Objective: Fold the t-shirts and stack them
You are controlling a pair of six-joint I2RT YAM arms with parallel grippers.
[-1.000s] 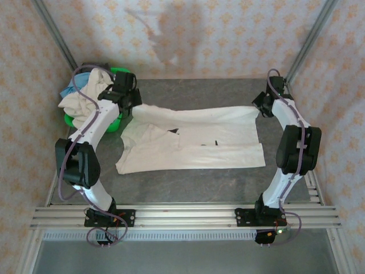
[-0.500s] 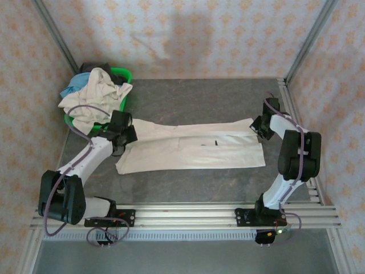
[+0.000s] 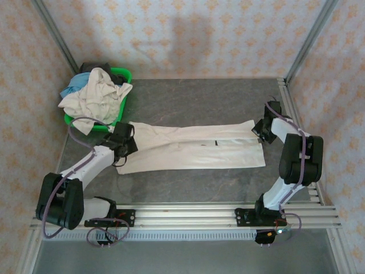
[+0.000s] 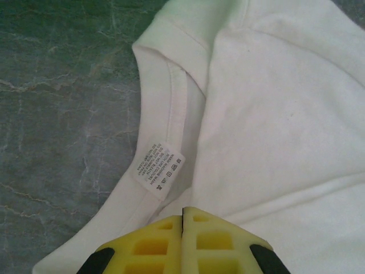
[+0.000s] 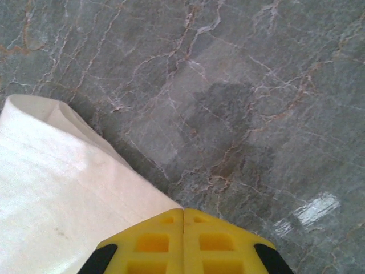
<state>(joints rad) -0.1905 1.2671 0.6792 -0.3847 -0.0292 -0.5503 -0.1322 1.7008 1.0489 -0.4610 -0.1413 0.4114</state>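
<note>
Green basket (image 3: 124,73) sat at the table's (image 3: 199,97) 10 o'clock corner, heaped over its rim: cream shirt (image 3: 98,94) on top and spilling over the near side, blue shirt (image 3: 71,90) poking out at 9 o'clock of the heap, dark shirt (image 3: 88,67) at the back. White shirt (image 3: 194,147) lay flat mid-table as a long folded band running 9 to 3 o'clock, with a small black mark (image 3: 215,142) showing near its middle. Left gripper (image 3: 122,140) was low at the band's 9 o'clock end, just near of the basket. In the left wrist view the yellow fingers (image 4: 217,240) were clenched tip to tip on the white shirt (image 4: 274,114), collar and care label (image 4: 158,171) just ahead at 11 o'clock. Right gripper (image 3: 261,128) was at the band's 3 o'clock end, far corner. In the right wrist view its fingers (image 5: 154,242) were clenched too, the white shirt's (image 5: 51,194) folded edge running straight into the tips from 9 o'clock, bare table (image 5: 239,85) ahead.
</note>
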